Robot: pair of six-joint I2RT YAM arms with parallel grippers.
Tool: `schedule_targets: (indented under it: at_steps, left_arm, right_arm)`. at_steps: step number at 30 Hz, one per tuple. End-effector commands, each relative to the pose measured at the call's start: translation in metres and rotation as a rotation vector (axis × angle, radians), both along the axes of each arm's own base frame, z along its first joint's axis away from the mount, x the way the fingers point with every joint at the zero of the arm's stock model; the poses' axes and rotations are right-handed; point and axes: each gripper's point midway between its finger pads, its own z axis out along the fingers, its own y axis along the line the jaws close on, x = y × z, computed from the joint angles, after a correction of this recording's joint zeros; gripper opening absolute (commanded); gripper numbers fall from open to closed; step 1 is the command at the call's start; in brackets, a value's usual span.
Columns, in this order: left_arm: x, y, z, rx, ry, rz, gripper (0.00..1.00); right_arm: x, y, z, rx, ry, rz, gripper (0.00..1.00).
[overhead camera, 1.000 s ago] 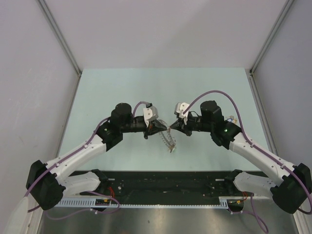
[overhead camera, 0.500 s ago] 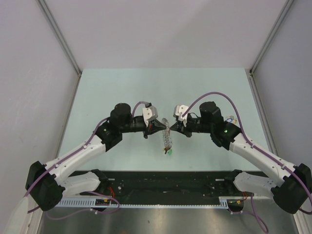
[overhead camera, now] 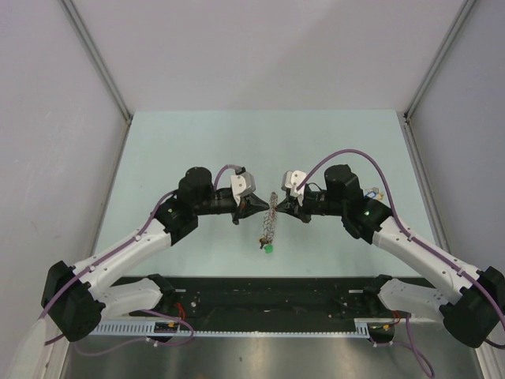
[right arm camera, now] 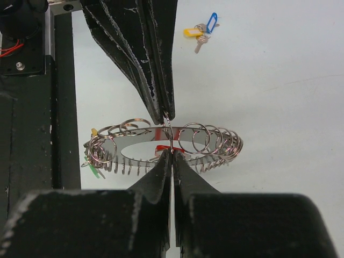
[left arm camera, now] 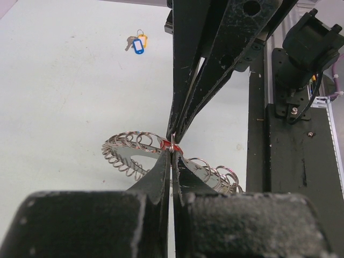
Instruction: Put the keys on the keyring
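Note:
The keyring [overhead camera: 270,218] is a flat silvery loop strung with several small split rings, held above the table between both arms. My left gripper [overhead camera: 261,207] and right gripper [overhead camera: 278,207] meet tip to tip, each shut on the same small split ring of it. In the left wrist view my gripper [left arm camera: 172,152] pinches that ring on the keyring [left arm camera: 126,144], with a red mark on the loop just behind. In the right wrist view my gripper [right arm camera: 171,152] does the same on the keyring [right arm camera: 207,137]. A green key [overhead camera: 268,248] hangs at its low end.
A blue key and a yellow key [overhead camera: 372,192] lie together on the pale green table [overhead camera: 197,142] beyond the right arm; they also show in the left wrist view [left arm camera: 137,43] and the right wrist view [right arm camera: 203,29]. A black rail [overhead camera: 260,296] runs along the near edge.
The keyring has swung from slanting down to the right to hanging almost straight down. The green key has moved left with it. Both grippers stay shut tip to tip.

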Motion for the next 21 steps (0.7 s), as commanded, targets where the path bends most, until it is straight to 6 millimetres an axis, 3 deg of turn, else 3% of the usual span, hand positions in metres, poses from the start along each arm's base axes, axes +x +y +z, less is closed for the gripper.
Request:
schedule_targets:
  at_steps: [1,21]
  left_arm:
    - [-0.0023,-0.0021,0.0208,-0.052,-0.07,-0.033,0.0]
    - [-0.0085,-0.0055,0.0173,-0.048,-0.052,-0.081,0.0]
  right_arm:
    - [-0.0069,0.0025,0.0167,0.039,-0.04,0.037,0.0]
    - [-0.0101,0.0035,0.0194,0.051,-0.038,0.06,0.0]
